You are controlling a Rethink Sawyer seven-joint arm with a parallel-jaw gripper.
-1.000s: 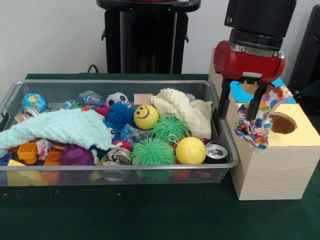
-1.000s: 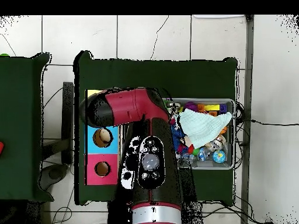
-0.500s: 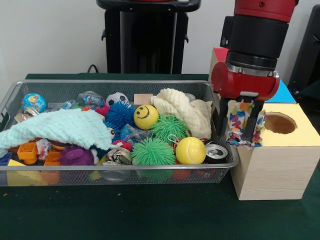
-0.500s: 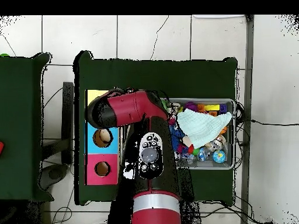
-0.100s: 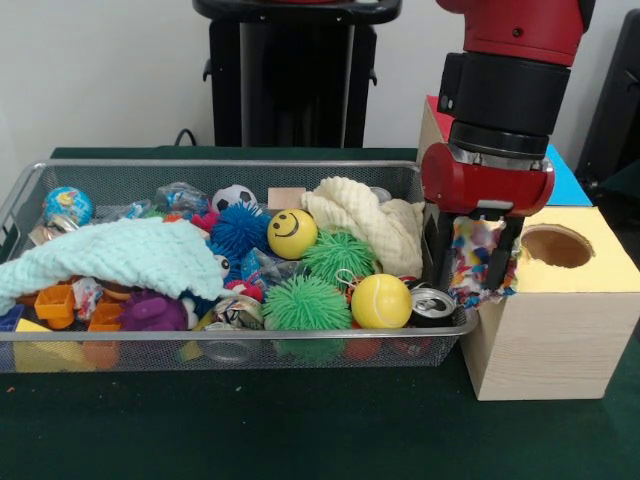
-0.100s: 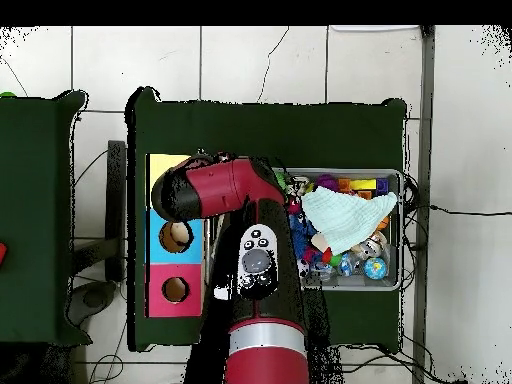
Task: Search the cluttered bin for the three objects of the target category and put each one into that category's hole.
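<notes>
**Colourful cloth waits by the hole**

Red arm's gripper (image 5: 472,262) pinches a colourful cloth (image 5: 473,258) at the box's (image 5: 545,330) edge beside the bin (image 5: 250,338). It looks like step 1 of 3. Next, carry it over the round hole (image 5: 557,245) and let go.

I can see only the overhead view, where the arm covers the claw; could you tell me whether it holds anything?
Observer: Yes, the claw is shut on a multicoloured cloth.
Operator: Is the cloth over a hole?
Observer: No, it hangs at the box's left edge, between the bin and the yellow hole.
Operator: Is that hole blocked?
Observer: Nothing sticks out of it; its mouth looks open.
</notes>
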